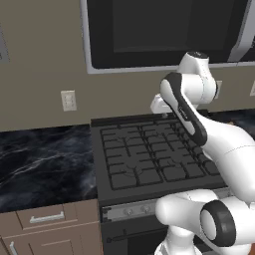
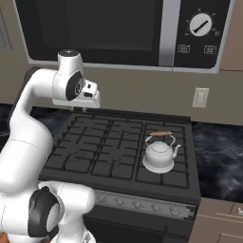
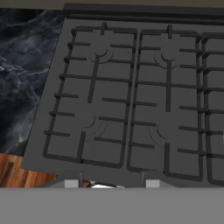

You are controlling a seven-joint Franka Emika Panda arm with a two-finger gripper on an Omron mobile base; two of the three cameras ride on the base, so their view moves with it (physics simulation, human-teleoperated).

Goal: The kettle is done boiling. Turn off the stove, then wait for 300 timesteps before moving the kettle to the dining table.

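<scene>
While on stove (image 2: 95,147) (right side), kettle (image 2: 159,154).

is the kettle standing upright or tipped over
Upright: the kettle sits flat on the stove grate, handle arched on top, spout pointing sideways.

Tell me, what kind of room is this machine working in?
A home kitchen, it seems, though a computer-drawn one. A black gas stove carries a small kettle, a microwave hangs above it, and a dark marble counter runs alongside.
</scene>
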